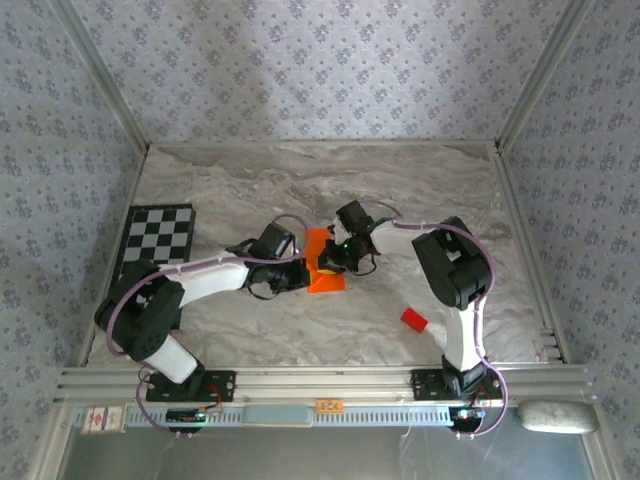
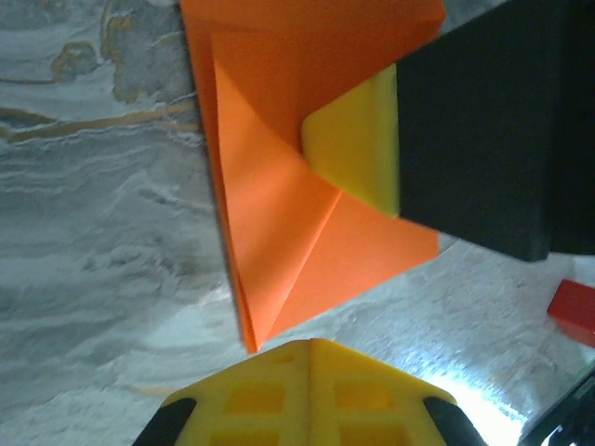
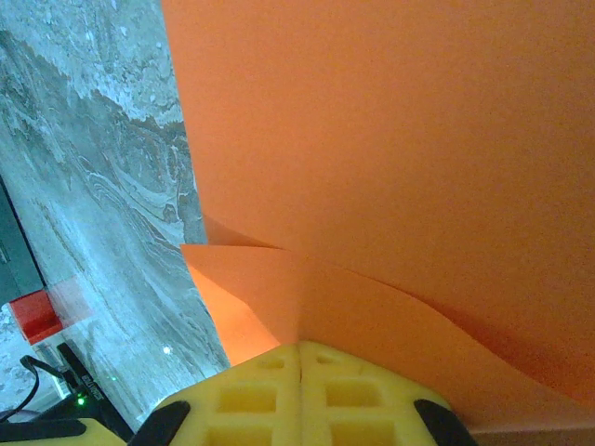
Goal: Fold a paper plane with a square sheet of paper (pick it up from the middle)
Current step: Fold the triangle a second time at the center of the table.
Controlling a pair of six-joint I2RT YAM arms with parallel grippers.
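Observation:
The square sheet of paper (image 1: 324,268), bright orange, lies on the marble table between the two arms with flaps creased diagonally across it. In the left wrist view the sheet (image 2: 279,195) shows a pointed corner toward my left gripper (image 2: 311,346), which is shut and sits just off that corner, holding nothing. My right gripper (image 3: 300,348) is shut, its tips down on the orange sheet (image 3: 400,149), where a flap edge lifts slightly. One of its yellow fingers (image 2: 358,149) rests where the folded flaps meet. In the top view my left gripper (image 1: 298,272) and right gripper (image 1: 334,256) flank the sheet.
A small red block (image 1: 414,319) lies on the table to the right of the sheet, also seen as a red block (image 2: 575,311) and a red block (image 3: 35,316). A checkerboard mat (image 1: 158,240) lies at the far left. Metal rails edge the table.

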